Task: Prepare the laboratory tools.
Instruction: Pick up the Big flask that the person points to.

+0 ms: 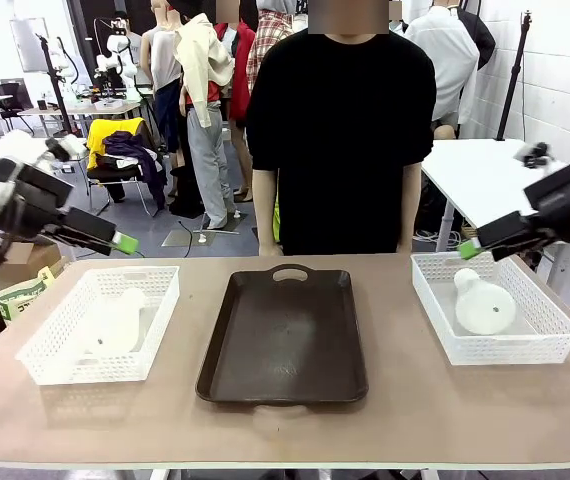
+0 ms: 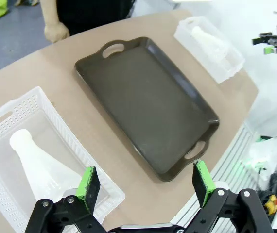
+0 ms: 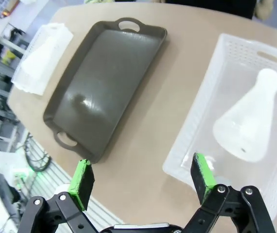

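Milky-white plastic marks both things I am after: the left flask [image 1: 115,322] lies on its side in the left basket [image 1: 45,350] at the lower left of the front view, and the right flask [image 1: 483,303] lies on its side in the right basket [image 1: 555,335] at the middle right. Between the two baskets, in the centre of the frame, the dark brown tray [image 1: 283,340] sits on the tan table [image 1: 415,410], and a person in a black shirt [image 1: 340,130] stands at the far edge. My left gripper [image 1: 123,242] hangs in the air at the left of that view, above the far side of the left basket and apart from the flask. In the left wrist view its green pads [image 2: 87,187] stand wide apart with nothing between them. The flask sits at the lower left of that frame, its base just left of the left-hand pad and outside the gap, its neck pointing up and left. My right gripper [image 1: 470,248] hangs above the far side of the right basket. In the right wrist view its fingers are likewise spread and empty, and the flask lies above and right of the right-hand pad, neck toward the upper right.
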